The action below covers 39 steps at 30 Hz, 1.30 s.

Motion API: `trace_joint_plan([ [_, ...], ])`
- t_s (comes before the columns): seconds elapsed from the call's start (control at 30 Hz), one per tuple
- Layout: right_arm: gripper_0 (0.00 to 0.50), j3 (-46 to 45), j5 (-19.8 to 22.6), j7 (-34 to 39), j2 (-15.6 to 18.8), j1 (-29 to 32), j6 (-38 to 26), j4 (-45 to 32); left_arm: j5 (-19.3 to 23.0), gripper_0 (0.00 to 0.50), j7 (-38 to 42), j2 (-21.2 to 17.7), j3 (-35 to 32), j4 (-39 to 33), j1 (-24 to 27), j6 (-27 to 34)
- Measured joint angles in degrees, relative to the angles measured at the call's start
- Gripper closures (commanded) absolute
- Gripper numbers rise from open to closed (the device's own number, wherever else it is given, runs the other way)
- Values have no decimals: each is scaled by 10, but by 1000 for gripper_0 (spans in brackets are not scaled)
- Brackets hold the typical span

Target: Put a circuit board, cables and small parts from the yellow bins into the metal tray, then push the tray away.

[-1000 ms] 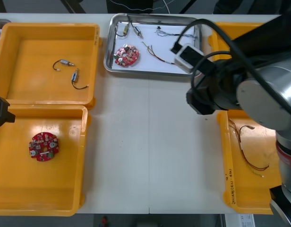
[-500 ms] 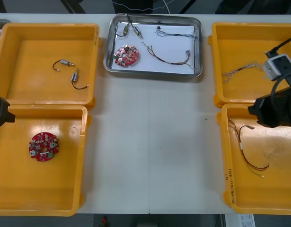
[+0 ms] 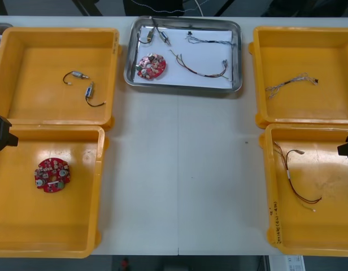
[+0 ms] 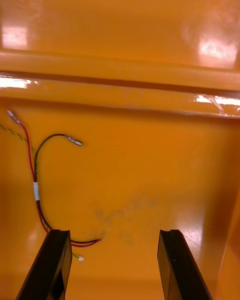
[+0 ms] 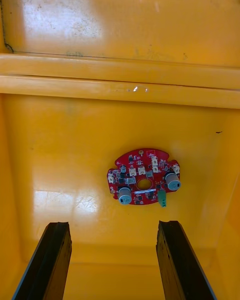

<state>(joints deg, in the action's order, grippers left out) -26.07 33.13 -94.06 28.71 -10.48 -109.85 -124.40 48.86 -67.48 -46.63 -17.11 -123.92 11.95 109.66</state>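
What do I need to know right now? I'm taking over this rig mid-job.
Left claw: open, empty, over the near left yellow plastic bin, above a round red circuit board.
Right claw: open, empty, over the near right yellow bin, beside a red and yellow cable.
Shiny metal tray, at the far edge of the light table: holds a red board, cables and small metal parts.
Done: loading, apparently. Left: pushing the tray away, unless that is done too.

Circuit board (image 3: 151, 66), cables (image 3: 200, 68) in metal tray (image 3: 238, 56)
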Motion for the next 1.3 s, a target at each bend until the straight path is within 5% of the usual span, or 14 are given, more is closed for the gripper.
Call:
trace_joint_plan([
  [0.27,0,0,13,52,17,-4,0,33,0,0,0,0,0,0,0,0],
  [1.3,0,1,44,54,22,-6,0,39,0,0,0,0,0,0,0,0],
])
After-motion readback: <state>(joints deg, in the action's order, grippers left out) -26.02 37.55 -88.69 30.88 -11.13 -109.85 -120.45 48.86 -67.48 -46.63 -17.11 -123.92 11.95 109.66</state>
